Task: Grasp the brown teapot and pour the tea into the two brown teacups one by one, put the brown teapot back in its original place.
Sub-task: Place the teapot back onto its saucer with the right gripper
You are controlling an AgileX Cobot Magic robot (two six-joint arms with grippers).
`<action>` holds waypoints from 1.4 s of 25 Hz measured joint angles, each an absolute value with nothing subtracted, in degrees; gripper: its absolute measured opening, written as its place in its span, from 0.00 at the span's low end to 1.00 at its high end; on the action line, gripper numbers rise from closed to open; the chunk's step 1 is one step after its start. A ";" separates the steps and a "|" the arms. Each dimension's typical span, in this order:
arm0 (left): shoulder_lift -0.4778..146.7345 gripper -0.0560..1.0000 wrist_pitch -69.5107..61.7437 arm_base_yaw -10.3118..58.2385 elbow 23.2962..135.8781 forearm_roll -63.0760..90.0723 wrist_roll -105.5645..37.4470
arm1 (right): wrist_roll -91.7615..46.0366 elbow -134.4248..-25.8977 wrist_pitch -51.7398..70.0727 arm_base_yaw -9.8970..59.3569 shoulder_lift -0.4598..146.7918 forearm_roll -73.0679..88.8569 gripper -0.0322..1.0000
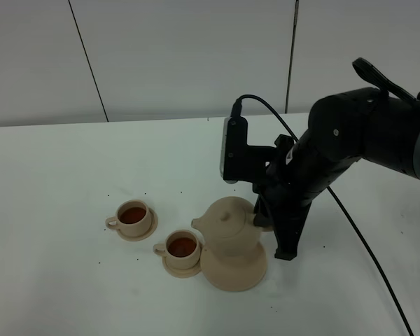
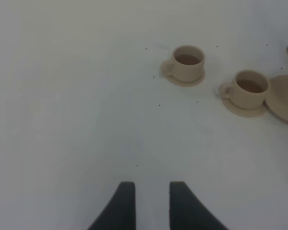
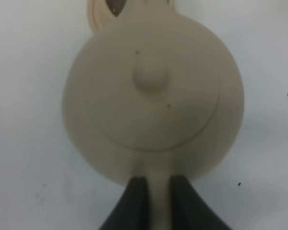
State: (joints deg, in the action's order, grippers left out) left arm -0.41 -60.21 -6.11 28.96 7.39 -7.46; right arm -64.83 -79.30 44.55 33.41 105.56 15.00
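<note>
The brown teapot [image 1: 229, 225] is upright on or just over the wide saucer [image 1: 234, 274], its original place; I cannot tell if they touch. My right gripper [image 1: 264, 214] is shut on the teapot's loop handle; in the right wrist view the fingers [image 3: 132, 203] pinch the handle below the lidded pot [image 3: 151, 91]. Two brown teacups on small saucers, one at the far left [image 1: 134, 217] and one beside the pot [image 1: 183, 248], both hold dark tea. The left wrist view shows the two cups [image 2: 187, 63] [image 2: 250, 89] and my left gripper [image 2: 151, 206], slightly open and empty.
The white table [image 1: 70, 168] spreads left and front of the cups. The black right arm [image 1: 364, 133] and its cable [image 1: 367, 245] cross the right side. A white wall [image 1: 196, 49] stands behind. The wide saucer's edge [image 2: 284, 98] shows in the left wrist view.
</note>
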 joint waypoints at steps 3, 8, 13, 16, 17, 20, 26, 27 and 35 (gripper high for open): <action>-0.41 0.28 -60.21 -6.11 28.96 7.39 -7.46 | -65.97 -78.23 43.17 32.80 105.87 15.80 0.13; -0.41 0.28 -60.21 -6.11 28.96 7.39 -7.46 | -68.49 -75.76 40.30 32.03 106.48 18.22 0.13; -0.41 0.28 -60.21 -6.11 28.96 7.39 -7.46 | -71.76 -74.71 38.99 31.19 106.65 21.56 0.13; -0.41 0.28 -60.21 -6.11 28.96 7.39 -7.46 | -73.02 -74.71 38.93 31.12 106.78 22.79 0.13; -0.41 0.28 -60.21 -6.11 28.96 7.39 -7.46 | -73.67 -74.71 38.93 30.99 106.91 23.43 0.13; -0.41 0.28 -60.21 -6.11 28.96 7.39 -7.46 | -74.50 -74.71 39.09 30.89 107.39 24.32 0.13; -0.41 0.28 -60.21 -6.11 28.96 7.39 -7.46 | -74.90 -74.68 39.45 30.72 107.50 24.94 0.13; -0.41 0.28 -60.21 -6.11 28.96 7.39 -7.46 | -74.90 -74.68 39.67 30.72 107.50 24.94 0.13; -0.41 0.28 -60.21 -6.11 28.96 7.39 -7.46 | -75.21 -74.68 40.31 30.72 109.20 25.65 0.13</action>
State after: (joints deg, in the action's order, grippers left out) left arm -0.41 -60.21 -6.11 28.96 7.39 -7.46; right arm -75.21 -74.68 40.31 30.72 109.20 25.65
